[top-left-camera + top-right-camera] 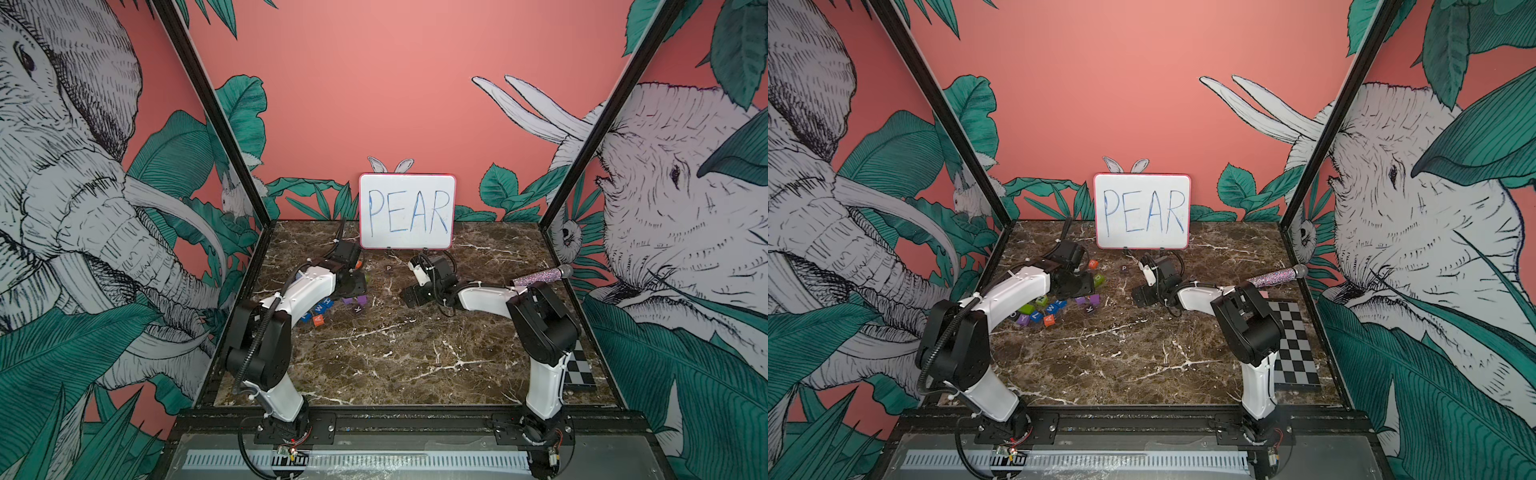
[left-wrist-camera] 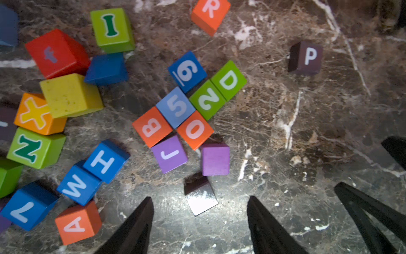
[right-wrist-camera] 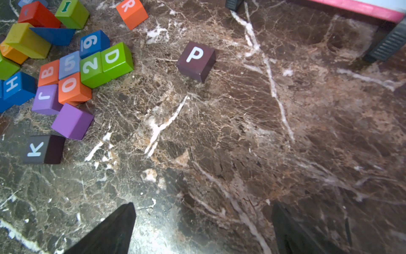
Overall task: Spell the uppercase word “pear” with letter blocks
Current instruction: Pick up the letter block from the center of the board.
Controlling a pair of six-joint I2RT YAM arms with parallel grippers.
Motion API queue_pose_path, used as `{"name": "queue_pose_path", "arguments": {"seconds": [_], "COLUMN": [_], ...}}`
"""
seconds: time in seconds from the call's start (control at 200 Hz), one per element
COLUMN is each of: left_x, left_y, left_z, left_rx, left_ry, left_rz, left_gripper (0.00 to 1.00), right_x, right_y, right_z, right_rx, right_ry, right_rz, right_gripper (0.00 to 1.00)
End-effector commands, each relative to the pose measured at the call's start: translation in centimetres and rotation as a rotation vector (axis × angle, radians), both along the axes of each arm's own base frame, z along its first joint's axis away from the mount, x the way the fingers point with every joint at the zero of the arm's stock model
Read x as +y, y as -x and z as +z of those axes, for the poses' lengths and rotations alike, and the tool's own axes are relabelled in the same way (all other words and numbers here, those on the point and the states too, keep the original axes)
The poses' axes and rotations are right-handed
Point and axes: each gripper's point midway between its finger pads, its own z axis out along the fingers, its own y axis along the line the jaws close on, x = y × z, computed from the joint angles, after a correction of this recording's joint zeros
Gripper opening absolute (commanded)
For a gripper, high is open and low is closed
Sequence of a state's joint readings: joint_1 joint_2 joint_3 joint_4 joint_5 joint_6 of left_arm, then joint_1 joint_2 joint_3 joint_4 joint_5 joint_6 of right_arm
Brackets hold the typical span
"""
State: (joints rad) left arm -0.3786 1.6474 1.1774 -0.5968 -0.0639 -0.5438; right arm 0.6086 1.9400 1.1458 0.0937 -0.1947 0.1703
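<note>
The left gripper [image 2: 201, 226] hung low over the surface [image 3: 285, 132], jaws partly apart and holding nothing. Just past its fingertips lay the dark K [image 2: 201, 195], its top face washed out by glare and touched by neither finger. The A [image 2: 77, 223], orange-red with its letter up, sat off to one side of that gripper. It was near one finger [image 2: 136, 226] but clear of it, at the edge of the pile [image 2: 175, 107], next to the blue W [image 2: 75, 185]. In a top view the A lay at the pile's corner nearest the camera, in plain view. The R [image 2: 211, 13], also orange-red and letter up, lay alone beyond the pile on the whiteboard side, well apart from both grippers.

The right gripper [image 3: 202, 222] stood with its jaws spread wide and empty over bare surface. The P [image 3: 196, 60], dark brown with its letter up, sat flat well ahead of it, roughly in line with the gap between the fingers and clear of the pile. In both top views the P lay between the two grippers, near the front of the whiteboard [image 1: 406, 211].

The E could not be made out.
</note>
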Motion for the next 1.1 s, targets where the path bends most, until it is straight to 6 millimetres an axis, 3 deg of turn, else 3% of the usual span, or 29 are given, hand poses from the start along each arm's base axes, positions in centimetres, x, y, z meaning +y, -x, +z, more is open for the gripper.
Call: {"name": "queue_pose_path", "arguments": {"seconds": [0.0,0.23,0.46,0.695,1.095], "left_x": [1.6,4.7,8.0,9.8,14.3], "left_y": [0.8,1.4,2.8,4.4,5.2], "left_z": [1.4,1.5,-0.4,-1.8,-0.8], "left_rx": [-0.014,-0.01,0.019,0.068,0.072], "left_ry": [-0.004,-0.006,0.064,0.049,0.012], "left_rz": [0.022,0.079,0.207,0.28,0.407], "left_gripper": [0.7,0.71,0.7,0.69,0.65], "right_x": [0.7,1.4,3.0,3.7,4.5], "right_y": [-0.5,-0.4,-0.3,-0.6,-0.8], "right_z": [2.6,3.1,3.2,2.7,3.5], "right_rx": [-0.059,-0.062,-0.066,-0.06,-0.064], "right_ry": [-0.021,-0.027,-0.021,-0.022,-0.039], "right_rz": [0.013,0.029,0.067,0.085,0.117], "right_gripper": [0.99,0.99,0.99,0.99,0.99]}}
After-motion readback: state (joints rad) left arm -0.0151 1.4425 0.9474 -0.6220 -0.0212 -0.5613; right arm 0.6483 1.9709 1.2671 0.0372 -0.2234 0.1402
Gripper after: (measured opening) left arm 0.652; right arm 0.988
